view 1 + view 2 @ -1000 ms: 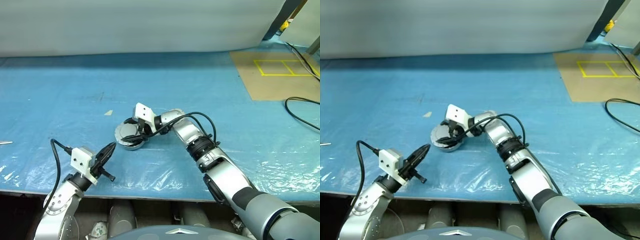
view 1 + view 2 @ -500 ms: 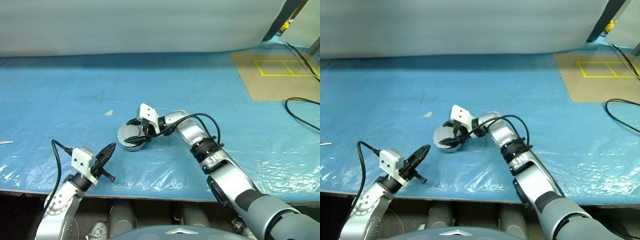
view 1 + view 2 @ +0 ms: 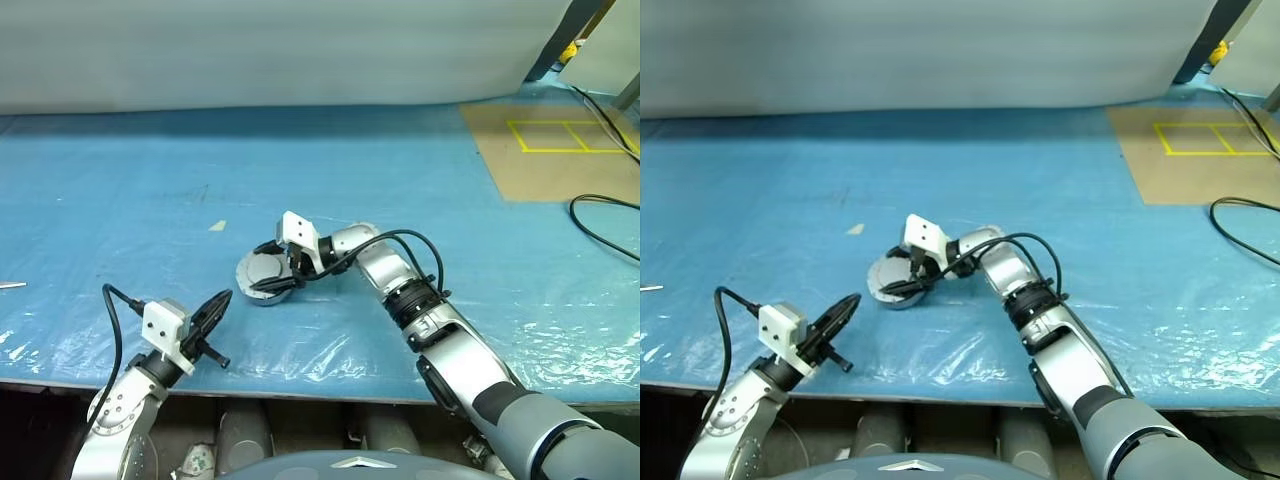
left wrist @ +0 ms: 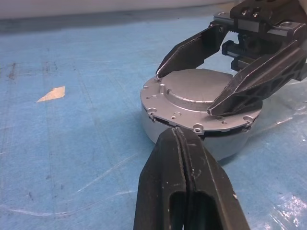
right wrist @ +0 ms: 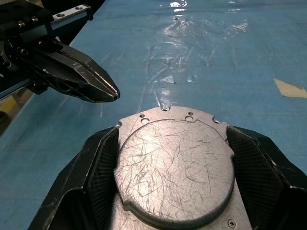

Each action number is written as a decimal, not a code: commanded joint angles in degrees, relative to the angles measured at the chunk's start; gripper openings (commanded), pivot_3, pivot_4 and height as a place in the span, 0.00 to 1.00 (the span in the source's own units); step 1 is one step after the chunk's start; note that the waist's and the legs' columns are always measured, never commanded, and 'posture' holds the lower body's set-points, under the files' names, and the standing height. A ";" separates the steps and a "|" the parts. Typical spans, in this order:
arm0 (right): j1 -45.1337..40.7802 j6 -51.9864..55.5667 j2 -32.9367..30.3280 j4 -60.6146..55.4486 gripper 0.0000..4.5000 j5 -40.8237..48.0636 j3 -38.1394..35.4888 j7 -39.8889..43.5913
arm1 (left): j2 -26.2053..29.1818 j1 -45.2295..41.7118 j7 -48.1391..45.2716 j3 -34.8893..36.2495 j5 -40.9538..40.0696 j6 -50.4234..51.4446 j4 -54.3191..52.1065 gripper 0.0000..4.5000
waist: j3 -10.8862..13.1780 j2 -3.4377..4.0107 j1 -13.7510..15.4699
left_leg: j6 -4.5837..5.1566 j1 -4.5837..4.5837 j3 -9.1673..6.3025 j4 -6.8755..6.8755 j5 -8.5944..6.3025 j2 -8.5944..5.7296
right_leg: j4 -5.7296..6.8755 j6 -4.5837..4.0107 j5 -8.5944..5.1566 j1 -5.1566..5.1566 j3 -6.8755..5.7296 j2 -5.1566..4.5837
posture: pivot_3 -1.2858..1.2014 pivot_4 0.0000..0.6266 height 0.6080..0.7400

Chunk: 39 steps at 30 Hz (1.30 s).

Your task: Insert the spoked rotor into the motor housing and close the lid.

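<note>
Lid (image 4: pixel 201 93) sits plain grey back up on the motor housing (image 4: pixel 158 127), on the blue table (image 3: pixel 150 200). Right end effector (image 3: pixel 268 271) straddles the lid, fingers (image 5: pixel 103 167) at its rim (contact unclear). Left end effector (image 3: pixel 222 301) closed, empty, just beside.

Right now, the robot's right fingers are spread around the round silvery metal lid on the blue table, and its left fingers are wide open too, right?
Not quite. The left fingers are pressed shut, as the left wrist view shows. The rest holds: the right fingers are spread on either side of the round silvery metal lid, which sits on the grey motor housing on the blue table.
</note>
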 commanded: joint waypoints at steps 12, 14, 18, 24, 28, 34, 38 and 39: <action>0.42 -4.50 -1.46 1.93 0.71 -2.70 2.15 -0.21 | -0.23 -0.71 -0.38 -0.98 3.51 -7.48 5.93 0.00 | -0.01 -0.01 0.03 | 0.00 0.11 0.00 0.00 0.00 -0.02 | 0.00 0.00 0.00 0.11 0.01 -0.01 | 0.52 0.24 1.00; 0.36 -5.43 -1.63 2.60 0.71 -3.34 2.49 -0.60 | -0.44 -1.26 -0.15 -1.16 3.86 -8.02 6.70 0.00 | -0.01 -0.01 0.03 | 0.00 0.16 0.00 0.00 0.00 -0.02 | 0.00 0.00 0.00 0.16 0.01 -0.02 | 0.52 0.24 1.00; -0.69 -8.99 -2.07 6.53 0.71 -6.76 3.36 -5.25 | -0.69 -2.19 0.13 -1.64 4.67 -9.16 8.07 0.00 | -0.01 -0.01 0.03 | 0.00 0.53 0.00 -0.01 -0.01 -0.03 | -0.01 0.01 -0.01 0.48 0.03 -0.03 | 0.52 0.24 1.00; -1.38 -7.59 -1.72 8.97 0.71 -6.14 3.03 -5.63 | -0.51 -3.26 -0.50 -2.73 4.30 -8.69 7.63 0.00 | -0.01 0.01 0.05 | 0.00 0.97 0.00 -0.06 -0.02 -0.04 | 0.04 0.05 -0.02 0.80 0.06 -0.05 | 0.52 0.24 1.00; -0.35 -3.81 -1.29 6.85 0.71 -4.22 2.57 -2.56 | -0.60 -3.56 -0.87 -3.18 3.15 -7.55 6.94 0.00 | -0.02 0.02 0.07 | 0.00 0.97 0.00 -0.06 -0.02 -0.05 | 0.05 0.04 -0.01 0.81 0.07 -0.06 | 0.52 0.24 1.00; 1.09 -1.89 -1.28 3.87 0.71 -3.04 2.56 -0.77 | -0.61 -4.08 -0.80 -3.26 2.36 -6.90 6.76 0.00 | -0.05 0.01 0.07 | 0.00 0.75 0.03 -0.12 -0.02 -0.06 | -0.15 0.02 -0.02 0.70 0.07 -0.05 | 0.52 0.24 1.00; 1.58 -1.72 -1.17 3.13 0.71 -2.30 2.27 0.45 | -0.75 -5.42 -0.66 -3.08 1.88 -6.69 7.59 0.00 | -0.05 0.01 0.07 | -0.01 0.77 0.10 -0.27 -0.02 -0.07 | -0.28 0.02 -0.02 0.68 0.07 -0.05 | 0.52 0.24 1.00; 1.65 -1.82 -1.21 3.09 0.71 -2.56 2.30 0.11 | -0.76 -5.73 -0.65 -3.18 1.94 -6.70 7.80 0.00 | -0.05 0.01 0.07 | -0.01 0.78 0.10 -0.28 -0.02 -0.06 | -0.28 0.02 -0.02 0.68 0.07 -0.05 | 0.52 0.24 1.00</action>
